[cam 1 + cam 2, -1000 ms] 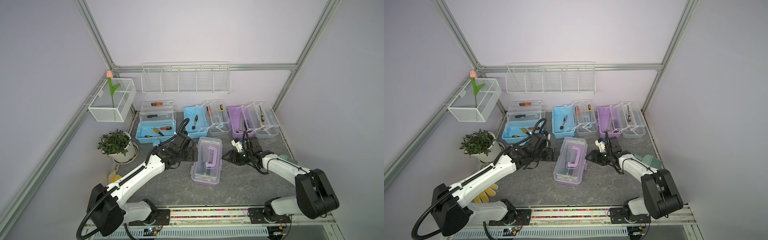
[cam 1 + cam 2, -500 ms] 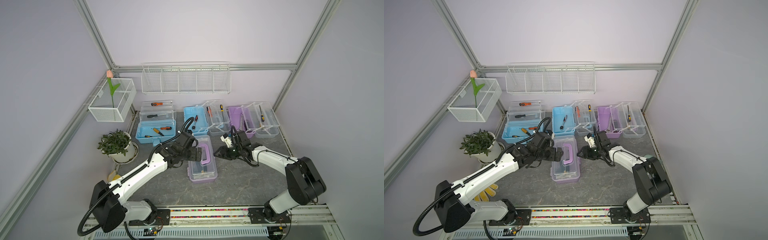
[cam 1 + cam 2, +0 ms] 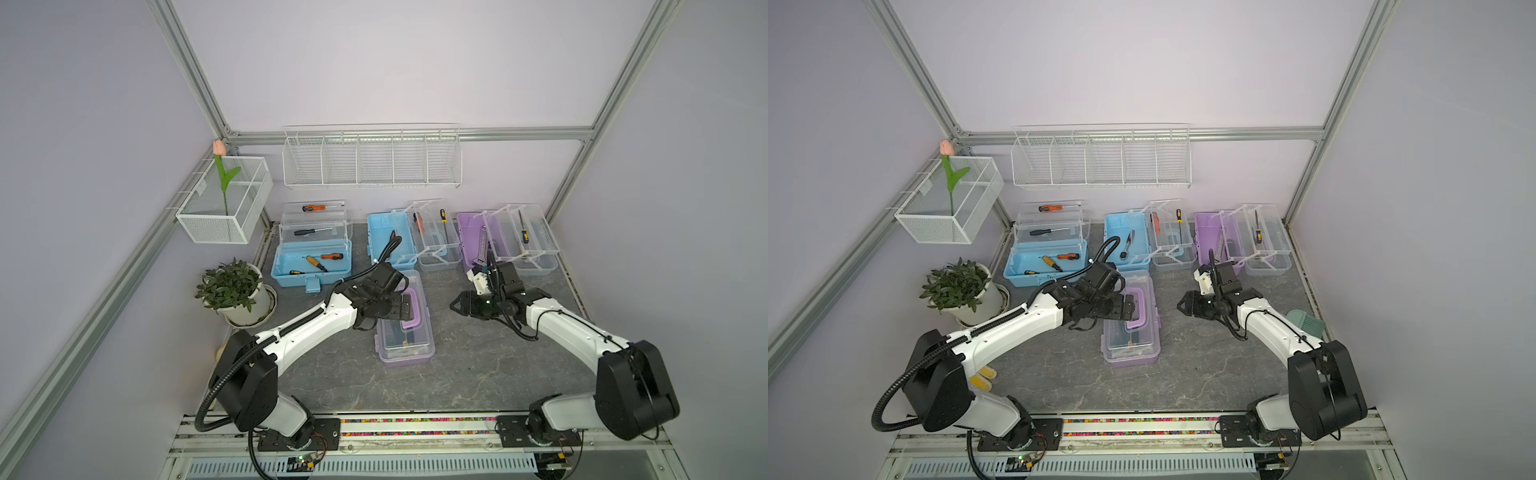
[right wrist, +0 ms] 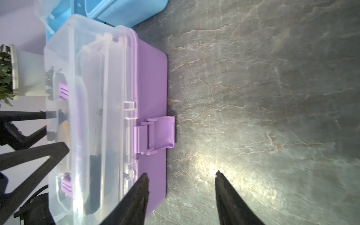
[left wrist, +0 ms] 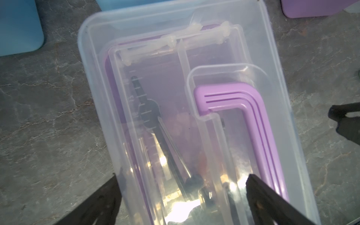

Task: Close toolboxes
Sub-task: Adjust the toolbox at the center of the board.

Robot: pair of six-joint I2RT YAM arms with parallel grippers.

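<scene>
Right wrist view: purple toolbox (image 4: 152,78), mid-table (image 4: 253,97), lid (image 4: 87,97) down, latch (image 4: 157,134) seemingly unfastened. Right jaws apart, empty, beside it; left jaws wide apart over the lid. Next: snap the latch shut.

The near box (image 3: 405,340) has a purple base (image 4: 152,78), clear lid (image 5: 148,25), purple handle (image 5: 224,99) and purple latch (image 4: 159,134). The table (image 3: 478,374) is grey, veined pale like marble. Behind, the left box (image 3: 286,264) and middle box (image 3: 380,228) are light blue, the right box (image 3: 467,232) purple. My left arm (image 3: 307,332) and right arm (image 3: 569,328) are white with black joints; my fingers (image 4: 136,202) black.
</scene>
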